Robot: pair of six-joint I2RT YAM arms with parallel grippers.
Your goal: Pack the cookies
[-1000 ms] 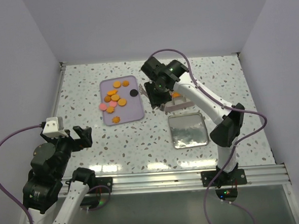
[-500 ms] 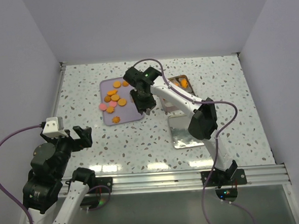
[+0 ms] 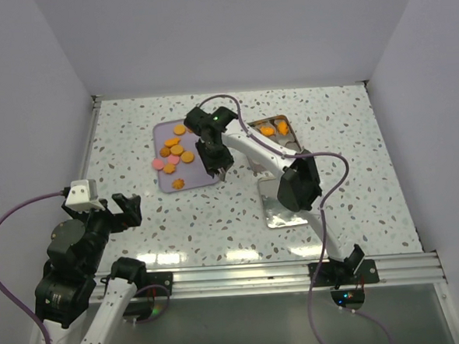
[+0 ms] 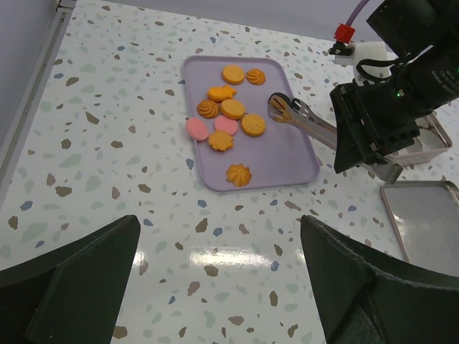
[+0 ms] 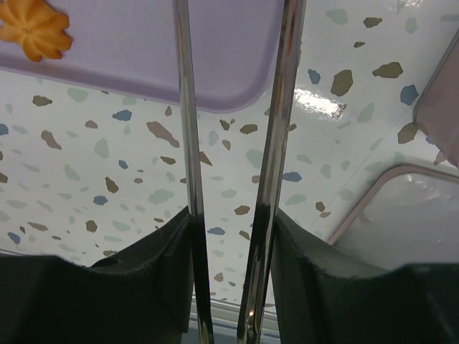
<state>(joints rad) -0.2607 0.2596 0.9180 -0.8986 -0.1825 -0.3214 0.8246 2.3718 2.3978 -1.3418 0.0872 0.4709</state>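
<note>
Right gripper [image 5: 231,240] is clamped on the metal tongs [image 4: 310,122]. In the wrist view both blades run out between its fingers, partly squeezed with a gap between them. The tips sit over the lilac tray [image 4: 283,163], right at the black cookie [image 4: 278,99]. You can't tell whether it's pinched or only touched, because the tips cover it. Left gripper [image 4: 215,287] is spread wide, parked at the near edge of the table and holding nothing.

The cookies [image 4: 231,118] are mostly clustered on the far-left part of the tray: mostly orange, two pink, plus one flower shape alone near the tray's front edge. A few orange ones already lie in the square tin [image 4: 434,140] to the right of the tray, so I'd judge the task early to mid.

For this pick:
- Bring the tips down level with the tray floor, one blade on each side of the disc, and close slowly.
- Don't come in tilted; thin discs will likely skid or flip.
- Lift straight up before you swing to the tin.
- Watch the elbow over the metal lid [image 4: 427,222] on the way across.
</note>
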